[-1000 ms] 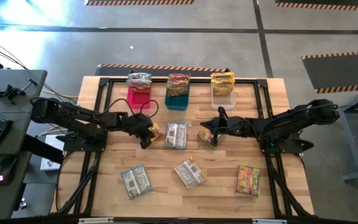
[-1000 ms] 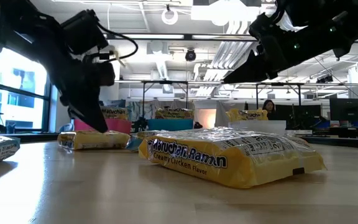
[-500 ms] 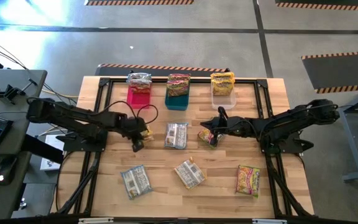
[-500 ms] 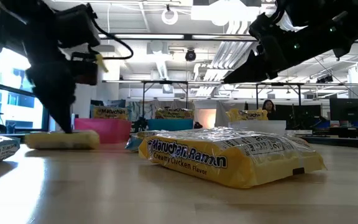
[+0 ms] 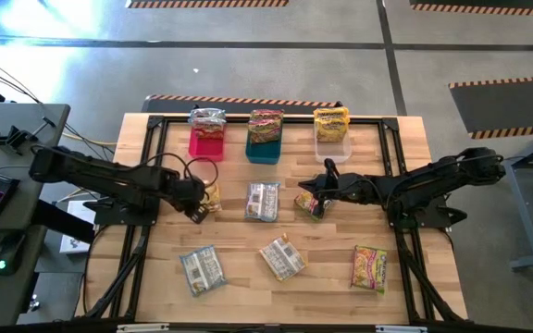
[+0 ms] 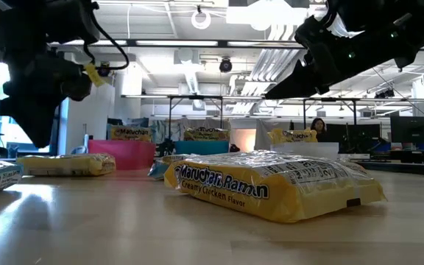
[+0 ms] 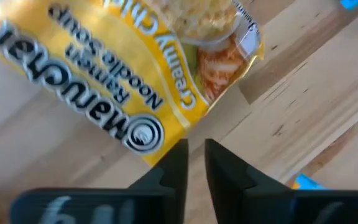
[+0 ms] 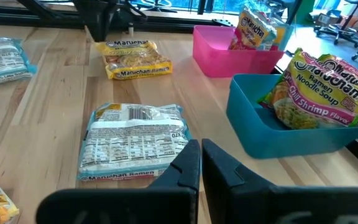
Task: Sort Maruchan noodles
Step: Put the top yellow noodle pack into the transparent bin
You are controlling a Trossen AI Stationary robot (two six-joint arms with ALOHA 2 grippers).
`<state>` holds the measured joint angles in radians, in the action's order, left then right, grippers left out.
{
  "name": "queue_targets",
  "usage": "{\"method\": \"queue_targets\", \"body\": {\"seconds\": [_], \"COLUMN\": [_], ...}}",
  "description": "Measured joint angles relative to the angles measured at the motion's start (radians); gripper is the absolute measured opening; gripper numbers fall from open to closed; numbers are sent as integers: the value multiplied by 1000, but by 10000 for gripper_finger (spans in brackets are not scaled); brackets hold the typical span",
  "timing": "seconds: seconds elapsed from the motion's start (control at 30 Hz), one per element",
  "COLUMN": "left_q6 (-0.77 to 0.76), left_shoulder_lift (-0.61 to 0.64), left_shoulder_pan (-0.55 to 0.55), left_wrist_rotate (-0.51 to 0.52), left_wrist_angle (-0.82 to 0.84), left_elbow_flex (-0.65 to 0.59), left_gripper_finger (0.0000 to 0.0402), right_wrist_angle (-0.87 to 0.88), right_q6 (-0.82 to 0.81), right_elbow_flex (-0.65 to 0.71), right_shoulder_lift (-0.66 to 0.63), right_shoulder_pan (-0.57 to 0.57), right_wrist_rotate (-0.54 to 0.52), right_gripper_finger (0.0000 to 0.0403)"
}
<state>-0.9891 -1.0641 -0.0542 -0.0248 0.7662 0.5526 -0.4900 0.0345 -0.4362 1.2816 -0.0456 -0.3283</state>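
left gripper (image 5: 195, 209) clenched, empty | yellow packet (image 5: 211, 195) flat on surface (image 5: 322, 264), just ahead of its tip, on the side toward the bins; long axis slanted across my line of reach | right gripper (image 5: 311, 199) clenched too; farther off; left arm takes it

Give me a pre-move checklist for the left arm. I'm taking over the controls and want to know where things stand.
1. Left claw empty: ok. It grips nothing.
2. Target in front of the claw: ok. The yellow crinkly plastic ramen packet lies just ahead of the fingertips.
3. Claw open wide enough to grasp: not ok. The fingers are nearly together.
4. Packet lying flat on the wooden table: ok in the low view.
5. Room in the clear plastic bin that holds yellow packets: cannot tell.
6. Right claw out of the way: ok. It waits mid-table, apart from the left arm.
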Motion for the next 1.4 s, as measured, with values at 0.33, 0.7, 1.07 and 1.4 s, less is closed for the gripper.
{"method": "queue_targets", "body": {"seconds": [0.33,0.7,1.07,1.4], "left_q6": [-179,-131,-21,123], "left_shoulder_lift": [-34,-198,-291,-224], "left_shoulder_pan": [-70,-109,-144,-150], "left_wrist_rotate": [19,86,143,284], "left_wrist_angle": [31,35,-57,-50], "left_elbow_flex": [0,0,6,-2], "left_gripper_finger": [159,188,86,5], "right_wrist_angle": [0,0,0,-1], "right_q6": [18,18,18,18], "right_elbow_flex": [0,0,0,0], "right_shoulder_lift": [0,0,0,0], "right_shoulder_pan": [0,0,0,0], "right_wrist_rotate": [11,11,11,10], "right_gripper_finger": [0,0,0,0]}}
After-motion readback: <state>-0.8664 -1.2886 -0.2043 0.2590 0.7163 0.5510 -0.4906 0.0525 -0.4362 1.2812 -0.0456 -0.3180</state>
